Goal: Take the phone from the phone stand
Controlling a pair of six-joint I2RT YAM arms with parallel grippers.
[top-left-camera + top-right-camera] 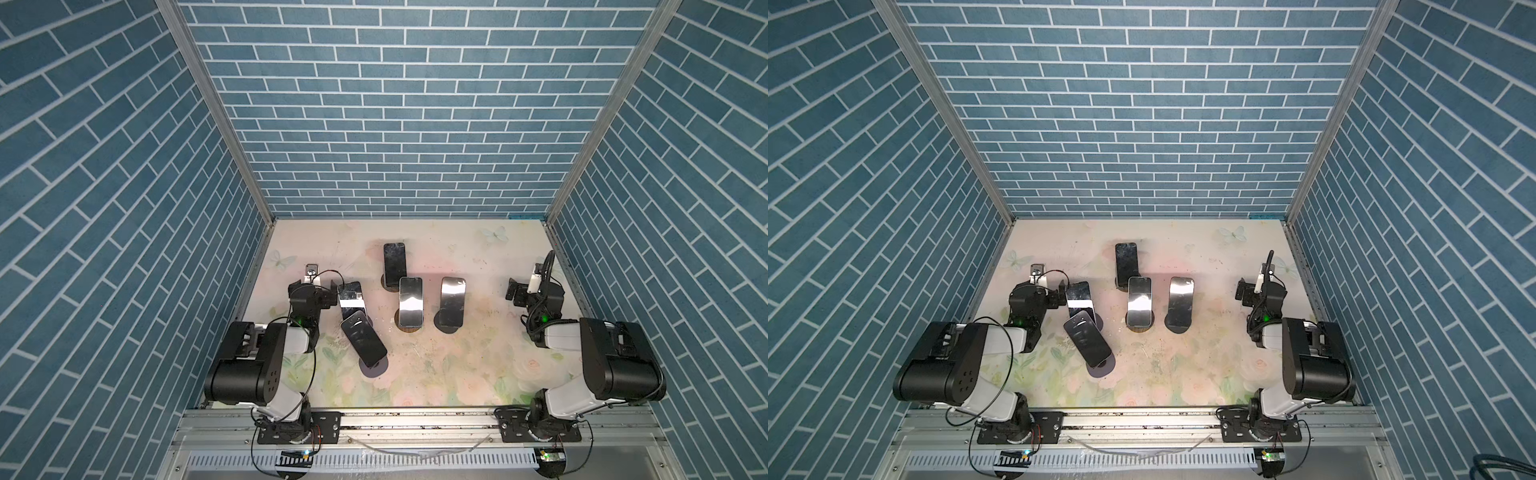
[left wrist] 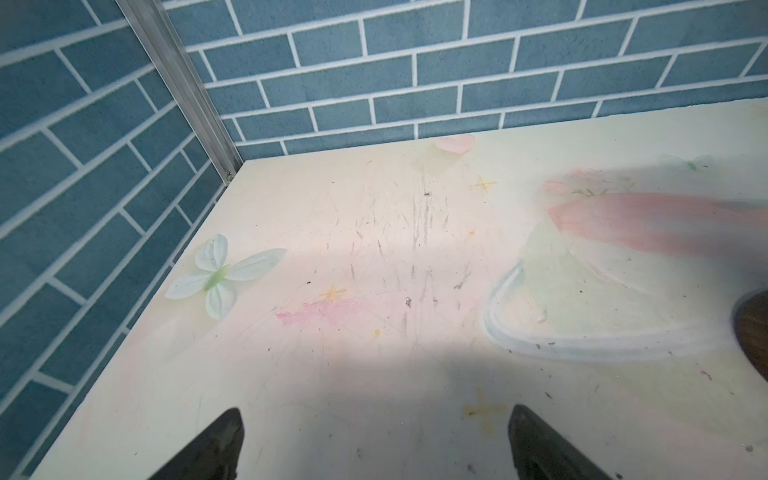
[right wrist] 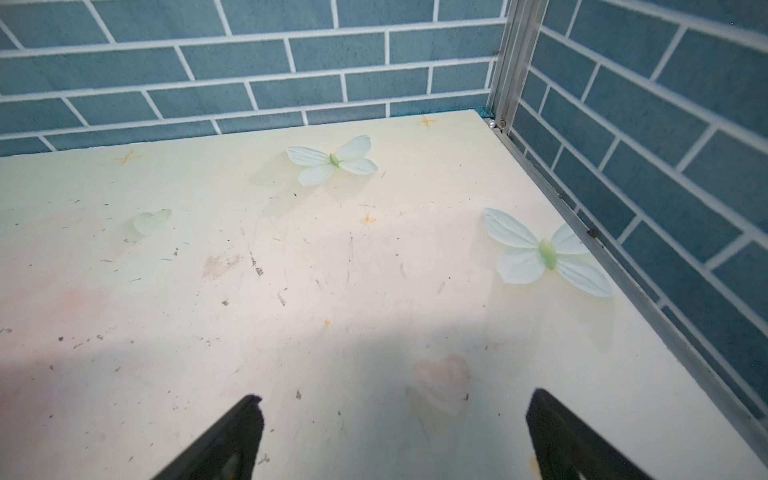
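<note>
In a top view, left of centre, the tilted phone [image 1: 363, 341] overlaps the lower end of the phone behind it [image 1: 350, 296]. Under every phone we make out only a sliver of the phone stand [image 1: 374, 371], its round base; the rest is hidden. At the right edge of the left wrist view a dark brown shape [image 2: 754, 328] is cut off, and we cannot tell what it is. The lower edges cut off the left gripper [image 2: 376, 411] and the right gripper [image 3: 395, 397], leaving only fingertips.
</note>
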